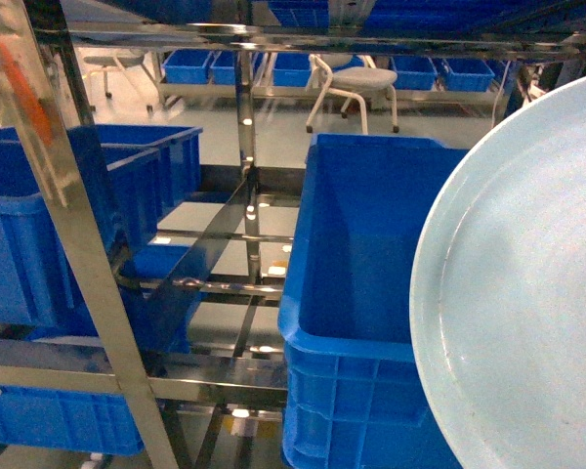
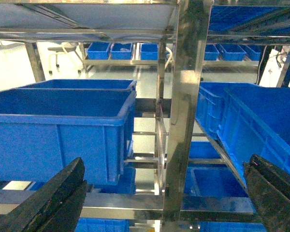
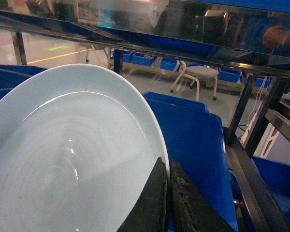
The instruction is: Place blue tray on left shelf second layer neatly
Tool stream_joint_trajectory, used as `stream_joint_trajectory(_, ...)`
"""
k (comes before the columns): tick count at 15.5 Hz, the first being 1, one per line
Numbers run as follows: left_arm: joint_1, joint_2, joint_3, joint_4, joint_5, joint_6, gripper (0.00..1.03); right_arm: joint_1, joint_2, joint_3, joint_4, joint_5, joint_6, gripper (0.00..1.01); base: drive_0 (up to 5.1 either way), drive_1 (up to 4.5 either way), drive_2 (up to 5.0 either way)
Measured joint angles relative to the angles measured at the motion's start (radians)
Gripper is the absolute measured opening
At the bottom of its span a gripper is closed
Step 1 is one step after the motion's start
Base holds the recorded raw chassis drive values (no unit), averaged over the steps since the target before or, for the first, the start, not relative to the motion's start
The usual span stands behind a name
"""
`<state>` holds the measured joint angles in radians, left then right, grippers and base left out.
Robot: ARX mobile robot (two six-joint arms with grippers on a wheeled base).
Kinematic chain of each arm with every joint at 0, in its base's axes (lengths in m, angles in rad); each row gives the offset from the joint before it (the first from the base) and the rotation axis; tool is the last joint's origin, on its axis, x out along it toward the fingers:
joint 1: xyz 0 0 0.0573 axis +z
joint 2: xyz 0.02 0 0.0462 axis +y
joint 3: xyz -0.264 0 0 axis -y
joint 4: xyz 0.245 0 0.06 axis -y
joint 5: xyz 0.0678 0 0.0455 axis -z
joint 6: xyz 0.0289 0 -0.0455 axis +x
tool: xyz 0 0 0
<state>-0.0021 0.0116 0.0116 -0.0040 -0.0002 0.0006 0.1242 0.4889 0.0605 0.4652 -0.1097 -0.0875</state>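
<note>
The pale blue tray (image 1: 527, 293) fills the right side of the head view, held up on edge in front of a deep blue crate (image 1: 361, 293). In the right wrist view the blue tray (image 3: 72, 154) takes up the left half, and my right gripper (image 3: 168, 169) is shut on its rim, one finger on each face. My left gripper (image 2: 164, 193) is open with nothing between its fingers (image 2: 48, 203), facing a steel upright (image 2: 183, 111) of the rack. The left shelf tier (image 1: 205, 283) shows as shiny crossbars between the crates.
Deep blue crates (image 1: 68, 215) stand on the rack at left and right (image 2: 261, 125). A slanting steel post (image 1: 68, 234) crosses the head view's left. A white stool (image 1: 356, 88) and more crates (image 1: 439, 70) stand beyond the rack. A shelf beam (image 3: 183, 29) runs overhead.
</note>
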Motion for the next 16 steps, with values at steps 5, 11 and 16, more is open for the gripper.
stream_joint_trajectory(5,0.000,0.000,0.000,0.000,0.000,0.000,0.98,0.000,0.000,0.000,0.000,0.000,0.000,0.02,0.0,0.00,0.0)
stream_joint_trajectory(11,0.000,0.000,0.000,0.000,0.000,0.000,0.98,0.000,0.000,0.000,0.000,0.000,0.000,0.02,0.0,0.00,0.0)
stream_joint_trajectory(16,0.000,0.000,0.000,0.000,0.000,0.000,0.98,0.001,-0.023,0.000,-0.012,-0.010,0.006,0.02,0.0,0.00,0.0)
